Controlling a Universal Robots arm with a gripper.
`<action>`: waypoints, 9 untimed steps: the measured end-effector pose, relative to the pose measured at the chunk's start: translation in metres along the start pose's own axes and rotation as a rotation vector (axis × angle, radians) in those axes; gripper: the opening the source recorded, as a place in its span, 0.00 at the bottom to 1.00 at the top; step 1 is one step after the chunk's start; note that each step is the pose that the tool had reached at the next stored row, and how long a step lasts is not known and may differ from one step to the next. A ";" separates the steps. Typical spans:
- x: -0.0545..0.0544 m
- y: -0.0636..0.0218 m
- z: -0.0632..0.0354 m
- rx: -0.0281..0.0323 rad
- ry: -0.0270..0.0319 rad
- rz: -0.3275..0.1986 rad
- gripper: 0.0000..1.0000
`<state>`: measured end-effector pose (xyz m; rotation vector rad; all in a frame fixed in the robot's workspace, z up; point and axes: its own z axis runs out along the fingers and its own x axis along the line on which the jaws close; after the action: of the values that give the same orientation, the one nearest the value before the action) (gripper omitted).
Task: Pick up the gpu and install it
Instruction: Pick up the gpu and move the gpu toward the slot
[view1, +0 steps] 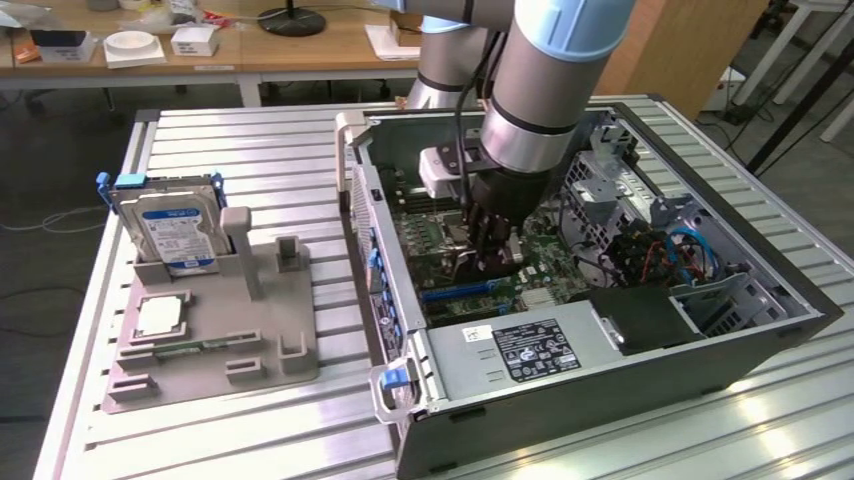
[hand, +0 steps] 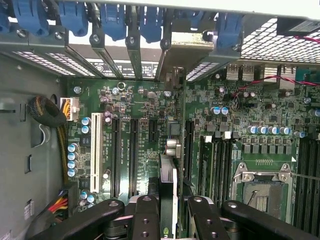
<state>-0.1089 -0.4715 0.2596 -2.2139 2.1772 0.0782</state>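
My claw (hand: 172, 212) is down inside the open computer case (view1: 747, 330), which lies on its side on the slatted metal table (view1: 240, 150). The jaws are drawn partway in and clamped on the graphics card (hand: 168, 180), one finger (hand: 146, 212) on each flat face. I see the card edge-on as a thin upright strip between my fingers.

The card stands over the green motherboard (hand: 135, 100), near its middle. It runs parallel to the long black slots (hand: 116, 155) and lies between them and the memory slots (hand: 220, 160). I cannot tell whether its lower edge is seated in a slot or only resting above one. A white slot (hand: 95, 150) lies further off, toward the wall of the case, and the empty processor socket (hand: 262, 187) is on the other side of the card. A row of blue clips (hand: 112, 20) lines the rear edge of the case ahead of me.

Toward the table's edge on the exterior view's left, a grey holder (view1: 214, 340) carries an upright hard drive (view1: 174, 235) with a blue label.
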 end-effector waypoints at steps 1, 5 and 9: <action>0.000 0.0001 0.0003 0.0007 0.0000 0.000 0.27; 0.000 0.0013 0.0012 0.0032 0.0002 0.000 0.27; 0.000 0.0025 0.0017 0.0039 0.0000 0.000 0.27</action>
<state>-0.1115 -0.4710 0.2580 -2.2122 2.1751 0.0739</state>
